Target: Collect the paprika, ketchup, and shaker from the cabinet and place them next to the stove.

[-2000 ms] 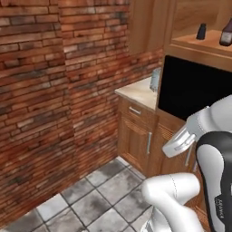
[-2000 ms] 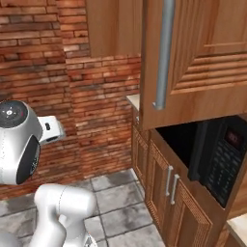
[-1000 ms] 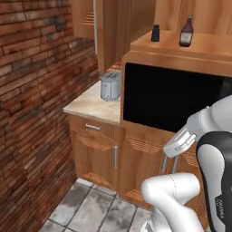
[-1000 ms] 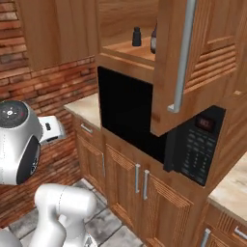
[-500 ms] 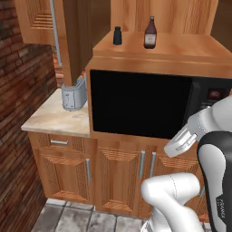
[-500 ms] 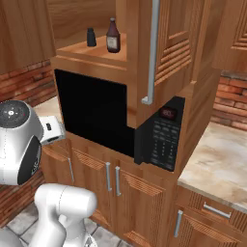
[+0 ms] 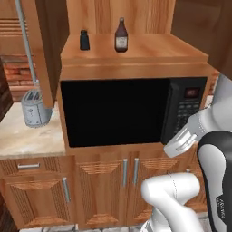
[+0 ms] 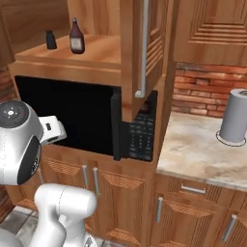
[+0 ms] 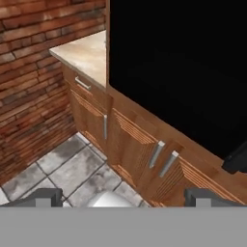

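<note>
Setting: wooden kitchen units, with a black microwave (image 7: 118,111) set under the cabinet (image 7: 136,52) shelf.
Ketchup (image 7: 120,36): stood upright on the shelf, right of the shaker (image 7: 84,40), apart from it.
Gripper (image 9: 123,197): held wide, nothing between the fingers, aimed at the lower cupboard doors (image 9: 140,149).
Toaster (image 7: 34,108): seen on the left counter.

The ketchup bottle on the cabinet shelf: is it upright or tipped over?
Upright. The ketchup stands on its base on the cabinet shelf, cap upward, beside the shaker.

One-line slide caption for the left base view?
Small all-black cylinder shaker and dark red grey-capped ketchup bottle stand apart on light-brown wooden cabinet shelf above black microwave.
</note>
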